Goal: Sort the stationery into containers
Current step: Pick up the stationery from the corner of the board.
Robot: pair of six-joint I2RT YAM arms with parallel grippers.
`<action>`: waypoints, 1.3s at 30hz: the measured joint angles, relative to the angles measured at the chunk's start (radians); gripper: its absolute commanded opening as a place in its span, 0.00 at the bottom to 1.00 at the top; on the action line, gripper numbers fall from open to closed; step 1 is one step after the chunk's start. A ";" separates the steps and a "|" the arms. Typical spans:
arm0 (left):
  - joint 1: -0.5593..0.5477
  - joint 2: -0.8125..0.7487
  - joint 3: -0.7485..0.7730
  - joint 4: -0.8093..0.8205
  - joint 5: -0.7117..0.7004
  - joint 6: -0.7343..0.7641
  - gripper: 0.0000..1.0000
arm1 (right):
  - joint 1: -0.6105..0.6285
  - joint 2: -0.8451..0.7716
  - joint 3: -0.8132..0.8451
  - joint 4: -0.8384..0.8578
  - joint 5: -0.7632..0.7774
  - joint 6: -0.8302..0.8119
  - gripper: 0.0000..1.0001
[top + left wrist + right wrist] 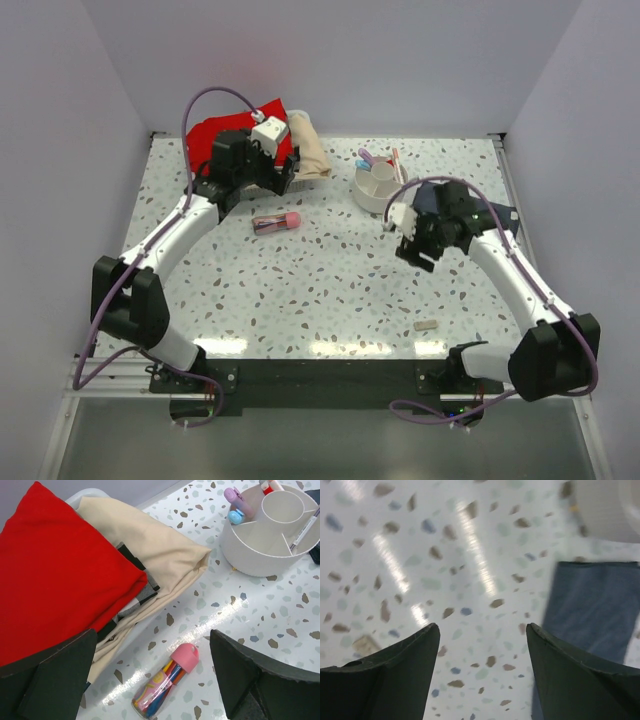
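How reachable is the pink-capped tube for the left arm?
Probably yes: the tube lies alone on the table, framed between the fingers of the open left gripper, clear of the folded cloths.

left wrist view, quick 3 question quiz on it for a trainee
1. True or false: the pink-capped tube lies on the table, outside the white organiser.
2. The cloth pile is topped by: A red, B beige, C blue.
3. Fill in: the left jaws stand ___, with nothing held.

Key: 1 true; 2 A; 3 open.
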 measured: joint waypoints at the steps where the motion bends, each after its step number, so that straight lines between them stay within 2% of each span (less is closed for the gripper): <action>1: 0.000 -0.005 -0.008 0.001 0.000 0.000 1.00 | 0.000 -0.015 -0.042 -0.041 -0.014 -0.059 0.73; 3: 0.000 -0.016 -0.023 0.003 0.000 0.000 1.00 | 0.003 -0.059 -0.144 -0.112 -0.029 -0.183 0.73; 6: 0.000 -0.023 -0.034 0.010 0.000 0.000 1.00 | 0.019 -0.157 -0.284 -0.131 -0.030 -0.315 0.72; 12: 0.000 -0.026 -0.038 0.016 0.000 0.000 1.00 | 0.065 -0.259 -0.383 -0.163 -0.034 -0.472 0.71; 19: 0.000 -0.026 -0.038 0.016 0.000 -0.001 1.00 | 0.121 -0.173 -0.384 -0.173 -0.026 -0.503 0.72; 28: 0.000 -0.026 -0.038 0.016 0.000 -0.001 1.00 | 0.172 -0.170 -0.466 -0.173 0.025 -0.533 0.73; 39: 0.000 -0.026 -0.038 0.016 0.004 -0.002 1.00 | 0.193 -0.153 -0.474 -0.154 0.051 -0.523 0.70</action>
